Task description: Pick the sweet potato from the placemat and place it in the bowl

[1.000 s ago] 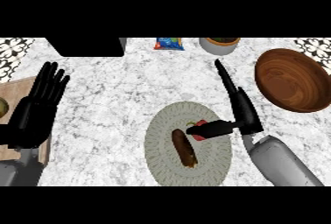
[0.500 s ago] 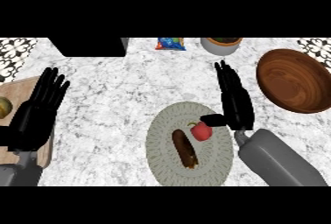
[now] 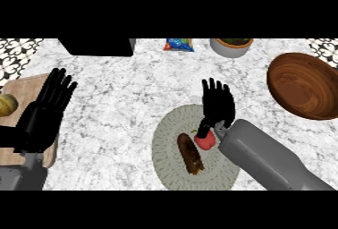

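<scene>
bowl empty; sweet potato on placemat.

you're looking down on a marbled counter. the round placemat sits at about 6 o'clock, with the brown sweet potato lying on it and a red fruit just beside it at 1 o'clock. your right hand is over the mat's upper edge, fingers straight, thumb reaching down by the red fruit. the wooden bowl is at 3 o'clock. your left hand rests open at 9 o'clock over a wooden board.
</scene>
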